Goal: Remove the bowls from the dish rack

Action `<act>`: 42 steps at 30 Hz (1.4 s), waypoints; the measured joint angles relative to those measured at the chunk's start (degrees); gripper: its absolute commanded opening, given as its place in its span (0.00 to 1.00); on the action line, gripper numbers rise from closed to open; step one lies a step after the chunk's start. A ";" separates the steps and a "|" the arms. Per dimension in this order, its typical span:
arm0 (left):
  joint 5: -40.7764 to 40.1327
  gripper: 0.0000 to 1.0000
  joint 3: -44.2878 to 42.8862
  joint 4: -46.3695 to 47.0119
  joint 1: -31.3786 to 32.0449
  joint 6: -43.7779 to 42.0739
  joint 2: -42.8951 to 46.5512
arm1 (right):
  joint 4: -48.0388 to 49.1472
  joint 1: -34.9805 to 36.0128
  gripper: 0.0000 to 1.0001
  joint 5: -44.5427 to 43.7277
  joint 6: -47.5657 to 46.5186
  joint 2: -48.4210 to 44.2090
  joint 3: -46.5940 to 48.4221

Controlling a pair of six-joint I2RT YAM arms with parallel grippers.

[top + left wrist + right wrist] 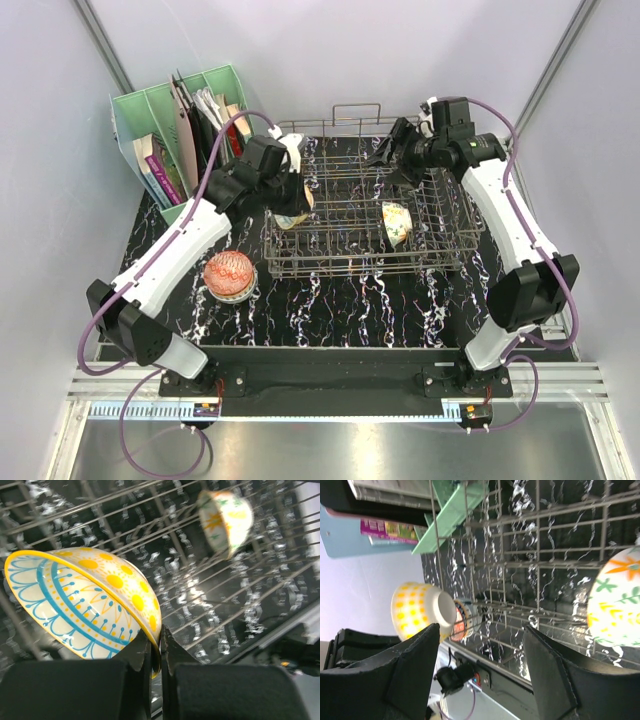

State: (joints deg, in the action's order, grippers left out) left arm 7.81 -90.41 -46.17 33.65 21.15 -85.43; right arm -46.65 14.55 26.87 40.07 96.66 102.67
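I have the yellow-and-blue bowl (85, 605) at the left end of the dish rack (370, 268), its rim pinched in my left gripper (156, 642), jaws closed tight. My right gripper (481, 635) hangs wide apart and empty over the rack's right rear, with the floral bowl (617, 605) just beside it. Print on the book covers (390, 530) is too blurred to read.

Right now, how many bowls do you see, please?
4: yellow bowl in left end effector; patterned bowl, under the red one; floral bowl, dish rack's right; red bowl, table. Others possibly hidden.
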 measured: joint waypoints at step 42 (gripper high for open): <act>-39.17 0.00 12.90 -11.61 19.41 -24.17 9.42 | -22.80 1.01 0.75 -2.78 -11.45 16.22 25.03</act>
State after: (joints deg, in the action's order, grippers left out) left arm -31.35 -77.52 -57.78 53.06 -3.03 -76.01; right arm -69.45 15.55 24.10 28.62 112.88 127.70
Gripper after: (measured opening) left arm 0.049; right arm 0.746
